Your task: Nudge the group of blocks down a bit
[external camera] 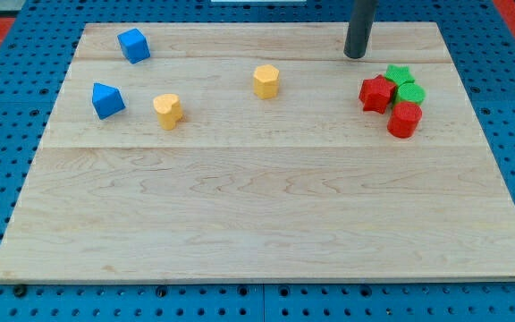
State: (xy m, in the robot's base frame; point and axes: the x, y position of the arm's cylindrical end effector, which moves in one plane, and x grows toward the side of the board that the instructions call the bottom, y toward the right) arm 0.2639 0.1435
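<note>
Your tip (pixel 356 55), the lower end of a straight dark rod with no jaws to open or close and nothing in its hold, stands on the pale wooden board (pixel 257 215) near the view's top edge. It is near the cluster at the view's right, above and slightly to its left, and touches none of it. That cluster is your task's group: a red star-shaped block (pixel 375 93), a green star-shaped block (pixel 399 73), a second green block (pixel 410 93) of unclear shape and a red rounded block (pixel 403 119), packed touching one another. The position looks deliberate: from above, a stroke toward the view's bottom would carry the group downward. Well apart at the view's left lie two blue blocks (pixel 133 45) (pixel 107 100) and two yellow blocks (pixel 167 110) (pixel 265 80), outside any such stroke.
</note>
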